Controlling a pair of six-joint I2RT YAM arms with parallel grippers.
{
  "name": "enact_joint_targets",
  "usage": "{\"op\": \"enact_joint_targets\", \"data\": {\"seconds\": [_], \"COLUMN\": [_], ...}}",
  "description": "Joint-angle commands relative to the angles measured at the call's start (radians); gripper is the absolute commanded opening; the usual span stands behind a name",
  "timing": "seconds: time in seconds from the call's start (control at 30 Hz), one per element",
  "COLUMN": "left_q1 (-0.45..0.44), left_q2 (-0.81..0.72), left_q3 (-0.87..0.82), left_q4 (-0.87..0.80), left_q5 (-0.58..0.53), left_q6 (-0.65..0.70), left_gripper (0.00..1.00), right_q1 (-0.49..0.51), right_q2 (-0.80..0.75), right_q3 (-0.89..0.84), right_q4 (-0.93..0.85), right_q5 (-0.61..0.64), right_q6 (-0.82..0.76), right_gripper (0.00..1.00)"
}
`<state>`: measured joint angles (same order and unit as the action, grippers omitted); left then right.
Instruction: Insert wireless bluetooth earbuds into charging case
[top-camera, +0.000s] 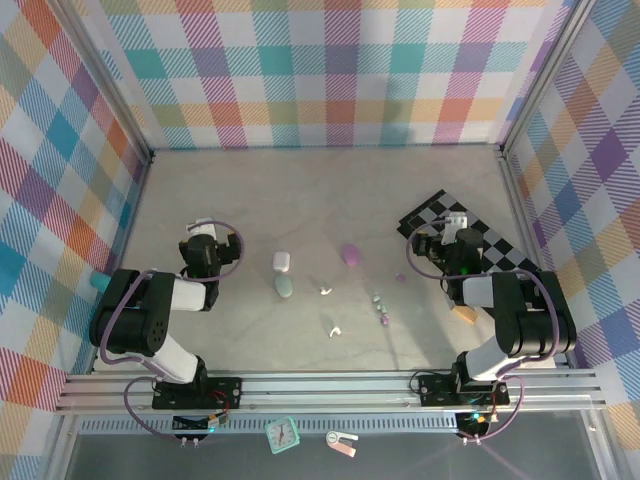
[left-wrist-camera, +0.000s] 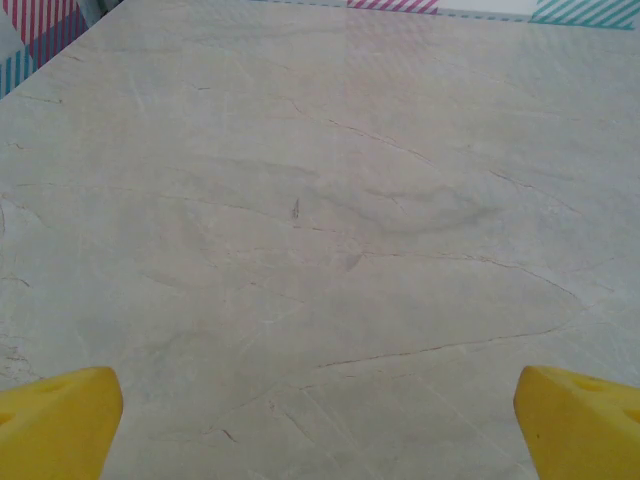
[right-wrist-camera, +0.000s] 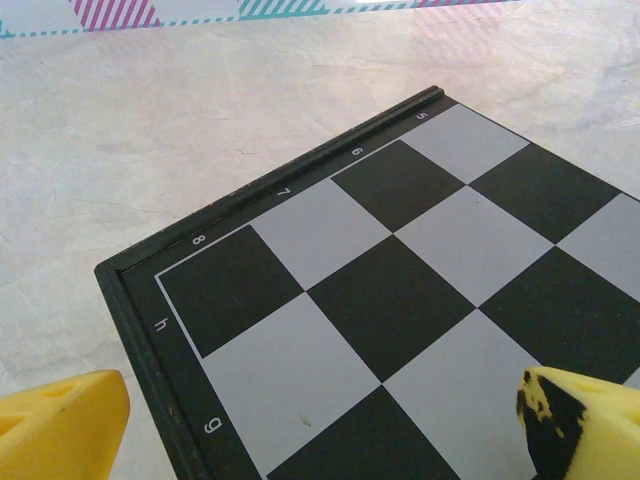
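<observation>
Three small pebble-shaped charging cases lie mid-table in the top view: a white case (top-camera: 281, 262), a mint green case (top-camera: 284, 287) just below it, and a pale purple case (top-camera: 350, 255) to their right. Tiny earbuds are scattered nearer the arms: a white earbud (top-camera: 325, 290), another white earbud (top-camera: 335, 330), a purple earbud (top-camera: 400, 277) and a small cluster of green and purple earbuds (top-camera: 381, 308). My left gripper (top-camera: 204, 230) (left-wrist-camera: 320, 430) is open over bare table, left of the cases. My right gripper (top-camera: 457, 221) (right-wrist-camera: 320, 430) is open above the chessboard's corner. Neither holds anything.
A black-and-white chessboard (top-camera: 480, 245) (right-wrist-camera: 400, 270) lies at the right side under my right gripper. A small tan block (top-camera: 463, 313) sits by the right arm. A teal object (top-camera: 100, 283) rests against the left wall. Checked walls enclose the table on three sides.
</observation>
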<state>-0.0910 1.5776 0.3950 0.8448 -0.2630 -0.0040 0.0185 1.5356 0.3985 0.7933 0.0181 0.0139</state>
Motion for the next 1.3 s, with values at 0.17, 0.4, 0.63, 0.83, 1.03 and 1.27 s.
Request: {"op": "enact_joint_targets", "data": {"seconds": [0.17, 0.4, 0.63, 0.83, 1.03, 1.27], "left_q1": [-0.005, -0.006, -0.005, -0.006, -0.028, -0.104], "left_q2": [-0.002, -0.002, -0.004, -0.005, -0.052, -0.248], "left_q3": [0.006, 0.007, 0.004, -0.001, -0.067, -0.054], "left_q4": [0.033, 0.033, 0.037, 0.043, 0.124, -0.059], "left_q5": [-0.010, -0.010, -0.009, -0.010, -0.062, -0.152], "left_q6": [0.002, 0.002, 0.002, 0.004, 0.008, 0.090], "left_gripper": [1.00, 1.00, 1.00, 1.00, 1.00, 1.00], "right_q1": [-0.009, -0.008, -0.009, -0.006, 0.014, 0.050], "right_q2": [0.003, 0.003, 0.003, 0.000, -0.093, -0.290], "right_q3": [0.015, 0.016, 0.016, 0.009, 0.038, 0.133], "right_q4": [0.035, 0.033, 0.033, 0.041, -0.075, -0.419], "right_q5": [-0.016, -0.015, -0.016, -0.014, 0.016, 0.058], "right_q6": [-0.001, -0.002, -0.002, -0.004, -0.018, 0.043], "right_gripper": [0.99, 0.99, 0.99, 0.99, 0.99, 0.99]}}
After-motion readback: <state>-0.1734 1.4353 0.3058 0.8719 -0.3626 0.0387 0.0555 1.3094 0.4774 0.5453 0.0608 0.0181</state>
